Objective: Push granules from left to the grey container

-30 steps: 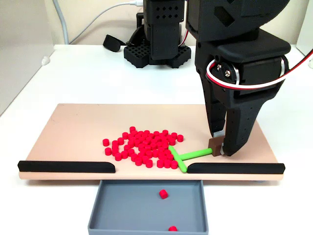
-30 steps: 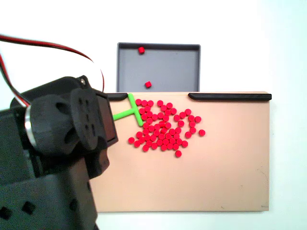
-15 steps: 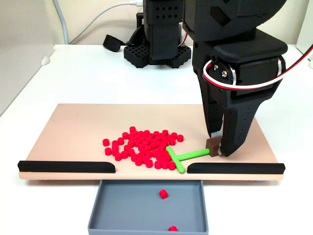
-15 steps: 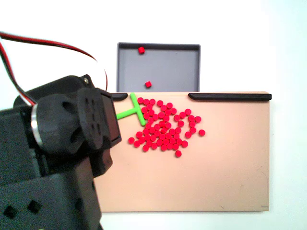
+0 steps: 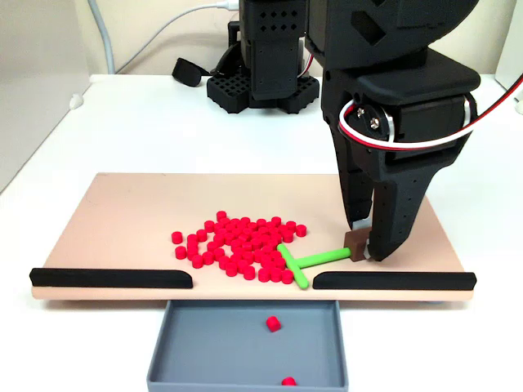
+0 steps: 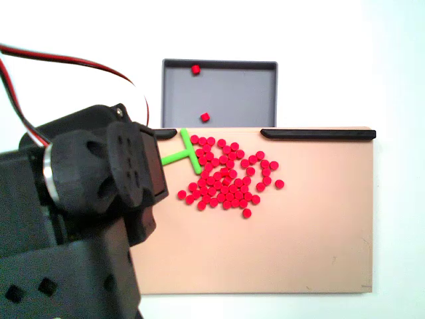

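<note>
Black gripper (image 5: 365, 245) clenched on the brown handle block (image 5: 357, 242) of a green T-shaped tool (image 5: 304, 263). Red granules (image 5: 239, 245) lie at its nine o'clock on the tan board (image 5: 122, 212); grey container (image 5: 214, 347) at seven o'clock holds two.

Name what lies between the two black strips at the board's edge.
In a fixed view, the green T-tool's crossbar end sits in the gap, beside the granules; the grey container lies beyond.
</note>
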`<act>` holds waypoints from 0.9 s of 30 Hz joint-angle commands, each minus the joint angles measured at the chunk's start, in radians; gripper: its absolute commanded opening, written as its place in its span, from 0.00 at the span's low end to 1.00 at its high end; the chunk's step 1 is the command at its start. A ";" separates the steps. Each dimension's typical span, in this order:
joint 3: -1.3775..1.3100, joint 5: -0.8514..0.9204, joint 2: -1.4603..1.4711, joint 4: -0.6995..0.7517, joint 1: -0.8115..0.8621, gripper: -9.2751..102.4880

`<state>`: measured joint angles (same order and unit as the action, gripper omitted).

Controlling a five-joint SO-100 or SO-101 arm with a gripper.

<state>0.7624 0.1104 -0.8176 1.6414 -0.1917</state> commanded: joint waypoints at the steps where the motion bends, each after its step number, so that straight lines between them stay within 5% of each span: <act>1: -0.012 0.012 -0.041 -0.002 0.002 0.08; 19: -0.012 0.114 -0.202 0.051 -0.011 0.08; 27: 0.149 0.331 -0.417 0.081 0.009 0.08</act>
<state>0.8299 0.3605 -1.0968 1.7196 -0.1963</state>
